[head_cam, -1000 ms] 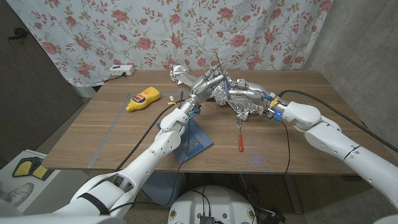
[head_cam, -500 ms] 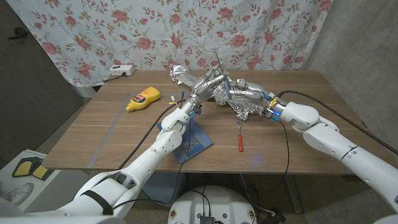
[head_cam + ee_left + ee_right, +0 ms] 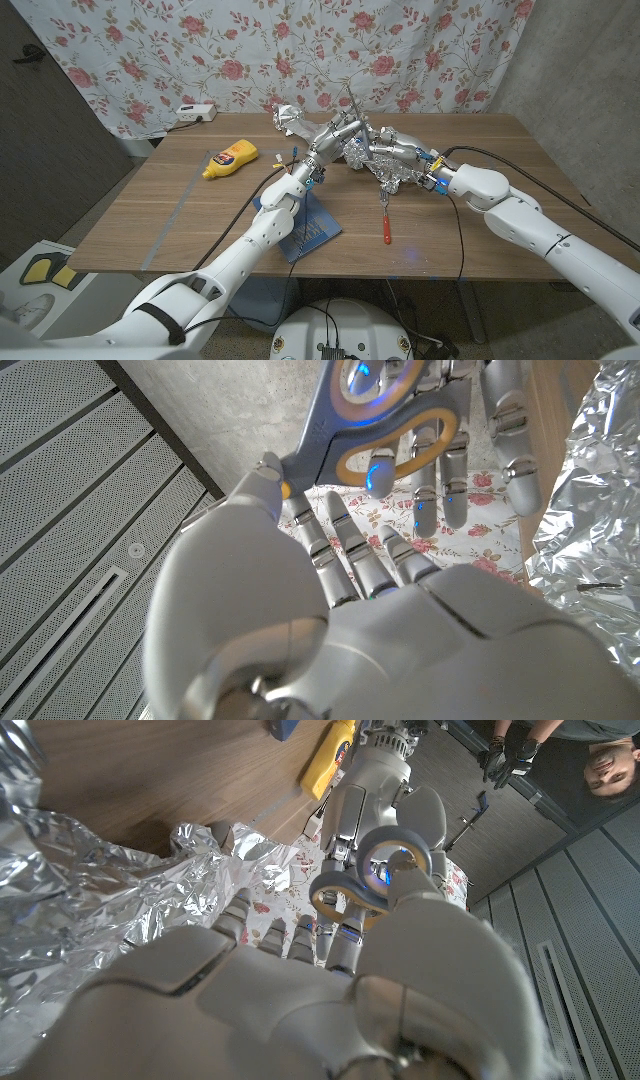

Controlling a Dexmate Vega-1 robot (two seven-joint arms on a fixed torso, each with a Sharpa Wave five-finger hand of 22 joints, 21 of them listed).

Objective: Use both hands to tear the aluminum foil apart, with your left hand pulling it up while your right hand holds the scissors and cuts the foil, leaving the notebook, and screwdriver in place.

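Note:
The scissors point(image 3: 350, 104) are held above the table's far middle, with a thin blade pointing up. Their blue and orange handle loops point(image 3: 388, 412) point(image 3: 372, 872) sit between my two hands. My left hand point(image 3: 335, 135) holds them, its thumb against the handle. My right hand point(image 3: 396, 151) reaches in from the other side, its fingers point(image 3: 497, 420) stretched to the loops; I cannot tell whether they grip. Crumpled aluminum foil point(image 3: 392, 176) point(image 3: 90, 870) point(image 3: 590, 510) lies under both hands, with another lump point(image 3: 288, 118) behind.
A blue notebook point(image 3: 314, 229) lies near the front edge under my left forearm. A red-handled screwdriver point(image 3: 384, 229) lies to its right. A yellow bottle point(image 3: 230, 158), a power strip point(image 3: 195, 112) and a strip of grey tape are on the left. A person point(image 3: 590, 760) stands beyond.
My right hand has edged a little toward my left hand. The scissors and the foil stay where they were.

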